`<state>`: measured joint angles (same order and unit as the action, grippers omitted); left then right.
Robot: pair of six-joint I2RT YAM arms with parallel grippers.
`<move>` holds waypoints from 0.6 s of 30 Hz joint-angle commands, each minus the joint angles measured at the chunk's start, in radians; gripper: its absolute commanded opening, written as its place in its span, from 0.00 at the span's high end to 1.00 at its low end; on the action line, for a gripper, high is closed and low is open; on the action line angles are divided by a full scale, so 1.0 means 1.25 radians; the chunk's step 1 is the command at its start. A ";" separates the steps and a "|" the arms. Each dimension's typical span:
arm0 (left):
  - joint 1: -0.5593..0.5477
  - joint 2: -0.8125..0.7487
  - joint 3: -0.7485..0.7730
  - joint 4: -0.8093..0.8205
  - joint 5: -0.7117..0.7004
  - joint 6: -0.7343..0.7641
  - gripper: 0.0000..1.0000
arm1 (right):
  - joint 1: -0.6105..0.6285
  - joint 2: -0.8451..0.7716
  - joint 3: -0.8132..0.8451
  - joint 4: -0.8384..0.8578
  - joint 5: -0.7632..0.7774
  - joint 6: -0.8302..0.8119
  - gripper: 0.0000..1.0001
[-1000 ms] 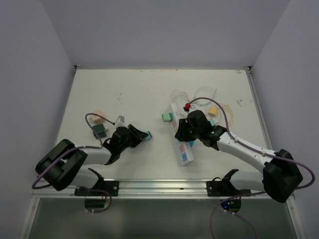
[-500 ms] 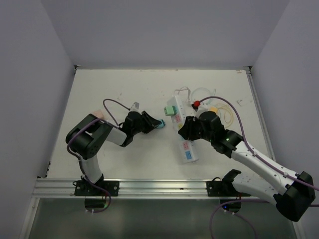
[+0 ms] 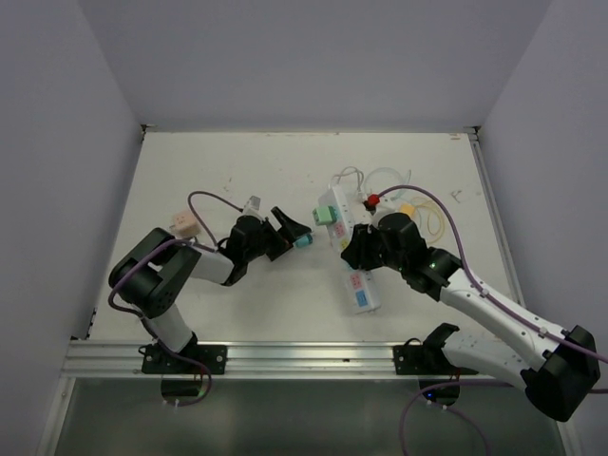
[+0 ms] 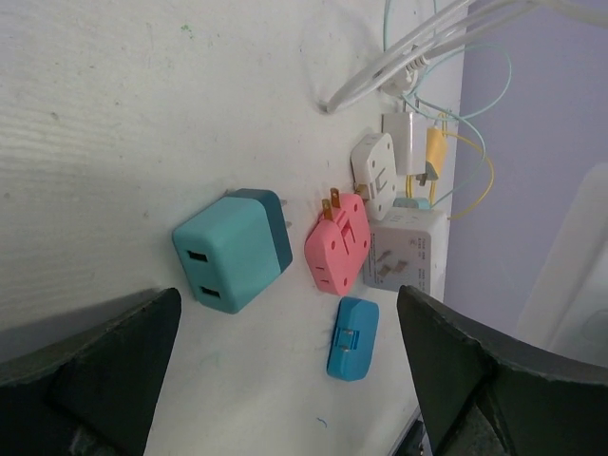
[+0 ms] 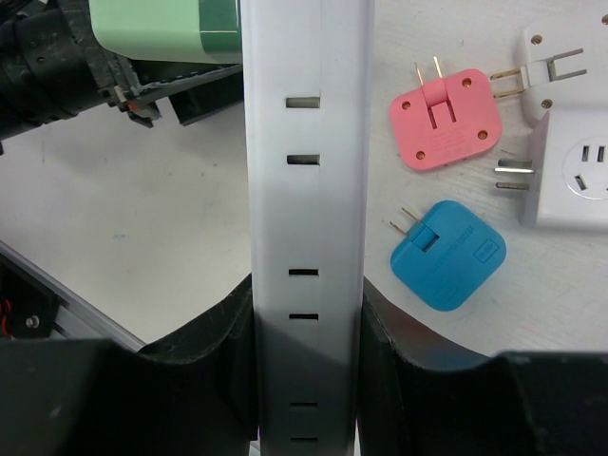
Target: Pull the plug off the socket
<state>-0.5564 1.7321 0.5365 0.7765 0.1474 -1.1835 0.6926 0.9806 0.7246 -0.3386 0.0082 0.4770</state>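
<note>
The socket [image 3: 362, 290], a long white strip with pink and blue faces, is clamped between my right gripper [image 3: 353, 249] fingers. In the right wrist view the socket [image 5: 306, 142] fills the middle, with my right gripper [image 5: 306, 323] shut on its sides. A mint-green plug [image 5: 152, 28] sits against the strip's far left side [image 3: 326, 211]. My left gripper [image 3: 290, 228] is open just left of the strip. A teal plug [image 4: 233, 249] lies loose on the table just ahead of the left gripper [image 4: 290, 304], touching neither finger.
Right of the strip lie a pink adapter [image 5: 444, 119], a blue adapter [image 5: 446, 255] and white adapters [image 5: 570, 180]. Thin cables [image 3: 399, 185] coil at the back right. A pale pink cube [image 3: 182, 223] sits behind the left arm.
My left gripper has opened and let go of the teal plug, which now rests on the table. The right gripper keeps its hold on the socket.
</note>
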 commanded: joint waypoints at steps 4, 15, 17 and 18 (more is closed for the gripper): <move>0.005 -0.161 -0.040 -0.104 -0.054 0.036 0.01 | -0.004 0.014 0.025 0.050 -0.004 -0.020 1.00; 0.005 -0.400 -0.090 -0.161 -0.046 0.068 0.01 | 0.007 0.048 0.013 0.076 -0.075 -0.032 1.00; 0.003 -0.430 -0.103 -0.149 -0.025 0.066 0.00 | 0.017 0.056 0.013 0.083 -0.085 -0.034 1.00; 0.002 -0.442 -0.104 -0.140 -0.019 0.063 0.01 | 0.020 0.059 0.013 0.084 -0.089 -0.036 1.00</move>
<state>-0.5564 1.2213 0.4248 0.5770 0.0872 -1.1324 0.7010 1.0508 0.7246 -0.3378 -0.0532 0.4519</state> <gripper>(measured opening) 0.994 0.379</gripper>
